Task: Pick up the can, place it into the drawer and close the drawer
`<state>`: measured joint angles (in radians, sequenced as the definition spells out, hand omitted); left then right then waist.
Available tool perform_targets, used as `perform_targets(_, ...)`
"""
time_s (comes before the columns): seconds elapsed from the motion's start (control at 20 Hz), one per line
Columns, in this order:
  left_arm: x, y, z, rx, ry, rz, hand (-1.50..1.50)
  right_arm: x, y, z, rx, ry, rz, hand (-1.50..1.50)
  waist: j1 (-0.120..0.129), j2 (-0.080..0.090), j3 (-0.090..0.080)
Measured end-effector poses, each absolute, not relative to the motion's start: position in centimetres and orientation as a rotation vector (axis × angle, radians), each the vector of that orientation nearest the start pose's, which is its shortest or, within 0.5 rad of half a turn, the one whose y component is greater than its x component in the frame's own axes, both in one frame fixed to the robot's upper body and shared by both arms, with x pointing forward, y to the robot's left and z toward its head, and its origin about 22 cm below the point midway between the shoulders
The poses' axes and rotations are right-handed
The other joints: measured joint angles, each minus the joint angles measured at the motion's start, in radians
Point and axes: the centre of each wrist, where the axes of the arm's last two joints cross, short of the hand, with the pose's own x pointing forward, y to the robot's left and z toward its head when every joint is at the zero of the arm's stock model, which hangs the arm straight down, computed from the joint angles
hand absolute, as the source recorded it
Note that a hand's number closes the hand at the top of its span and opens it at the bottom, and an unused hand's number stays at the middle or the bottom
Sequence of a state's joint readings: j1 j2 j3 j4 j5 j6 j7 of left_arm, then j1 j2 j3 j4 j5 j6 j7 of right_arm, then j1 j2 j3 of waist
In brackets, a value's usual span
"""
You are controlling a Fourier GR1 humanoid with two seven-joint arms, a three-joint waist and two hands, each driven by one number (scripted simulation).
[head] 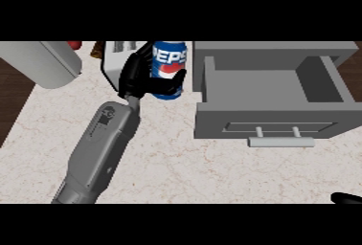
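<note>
We see the left hand [139, 74] closed around the can [168, 58]. The black fingers curl over the can's left side and the thumb lies across its lower front, so the hand has hold of it. The can is blue with a white and red logo. It is at the far part of the counter [198, 172], just beside the left wall of the drawer [262, 122] and outside it. We cannot tell if the can touches the counter or is lifted. The drawer is pulled out, grey, and its handle [280, 141] points toward us. Behind the hand is a white appliance [112, 61]. Of the right hand [346, 197] only a small black part shows at the lower right edge.
</note>
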<state>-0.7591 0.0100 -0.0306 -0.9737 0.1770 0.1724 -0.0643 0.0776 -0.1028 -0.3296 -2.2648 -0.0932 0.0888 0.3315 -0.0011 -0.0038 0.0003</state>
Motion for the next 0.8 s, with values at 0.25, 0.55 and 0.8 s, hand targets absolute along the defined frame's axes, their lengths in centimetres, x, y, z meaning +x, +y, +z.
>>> perform_targets(0.25, 40.4, 9.6, 13.1, -0.164, -1.715, -0.096, 1.5, 16.3, -29.9, 15.5, -0.287, -1.875, -0.064, -1.5, -0.007, 0.002, 0.0)
perform_targets(0.55, 40.7, 6.1, 18.6, -0.152, -1.718, -0.138, 1.5, 17.1, -29.9, 15.7, -0.3, -1.872, -0.062, -1.5, -0.01, 0.003, 0.0)
perform_targets(0.8, 41.7, 3.6, 21.7, -0.14, -1.716, -0.164, 1.5, 17.2, -29.8, 15.4, -0.292, -1.879, -0.059, -1.5, -0.022, 0.007, 0.0)
